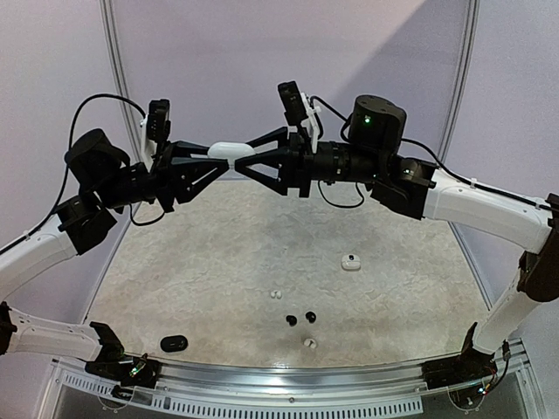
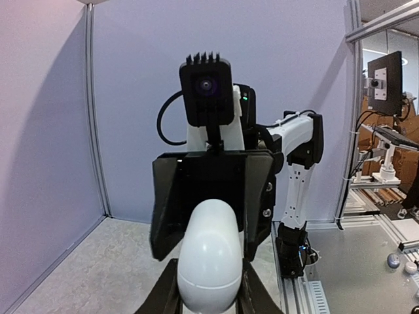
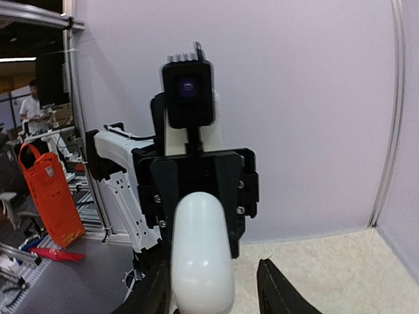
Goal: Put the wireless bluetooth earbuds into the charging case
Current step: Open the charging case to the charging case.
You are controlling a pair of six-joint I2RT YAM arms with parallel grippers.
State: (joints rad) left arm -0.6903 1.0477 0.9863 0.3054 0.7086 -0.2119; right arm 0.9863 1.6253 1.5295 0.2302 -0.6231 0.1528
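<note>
A white oval charging case [image 1: 231, 150] is held high above the table between both grippers. My left gripper [image 1: 224, 154] is shut on it, with both fingers tight against its sides in the left wrist view [image 2: 209, 258]. My right gripper [image 1: 244, 155] is open around the case's other end [image 3: 201, 252]; its right finger [image 3: 275, 291] stands apart from the case. On the table below lie two round black earbuds [image 1: 291, 320] [image 1: 310, 315], a white pair of earbuds [image 1: 276, 294] and one white bud [image 1: 308, 343].
A small white case [image 1: 351, 262] sits on the mat at the right of centre. A black oval case [image 1: 175, 342] lies near the front edge on the left. Straight rails and purple walls enclose the table.
</note>
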